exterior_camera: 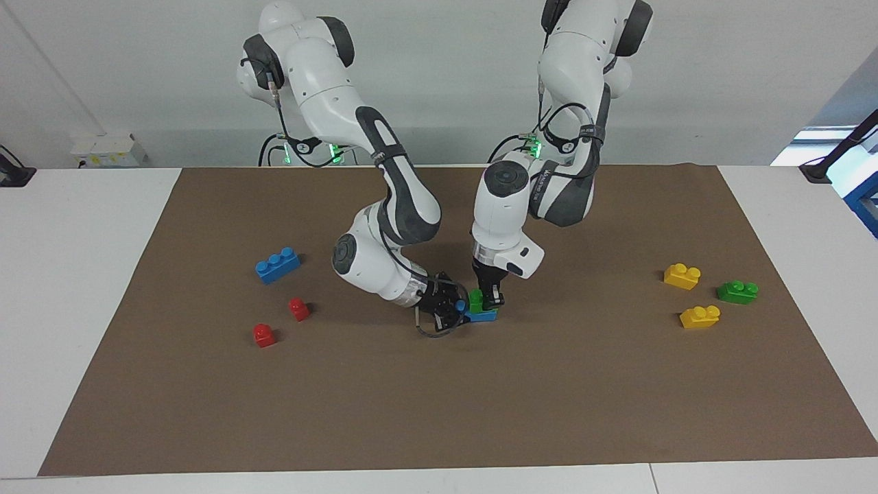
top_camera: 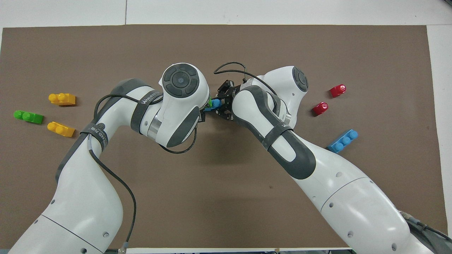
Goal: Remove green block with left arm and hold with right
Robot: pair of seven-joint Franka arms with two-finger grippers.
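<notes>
The lime-green block [exterior_camera: 475, 300] sits on a blue brick [exterior_camera: 484, 316] at the middle of the brown mat. My left gripper [exterior_camera: 490, 300] comes straight down onto it, and its fingers are closed around the green block. My right gripper [exterior_camera: 458, 309] lies low and reaches in sideways, shut on the blue brick's end. In the overhead view only a sliver of the green block [top_camera: 210, 102] and the blue brick [top_camera: 215, 103] show between the two wrists. There the right gripper [top_camera: 221, 104] is partly visible, and the left gripper is hidden under its own wrist.
A blue three-stud brick [exterior_camera: 277, 265] and two red pieces [exterior_camera: 299, 309] [exterior_camera: 264, 335] lie toward the right arm's end. Two yellow bricks [exterior_camera: 682, 276] [exterior_camera: 699, 316] and a darker green brick [exterior_camera: 737, 291] lie toward the left arm's end.
</notes>
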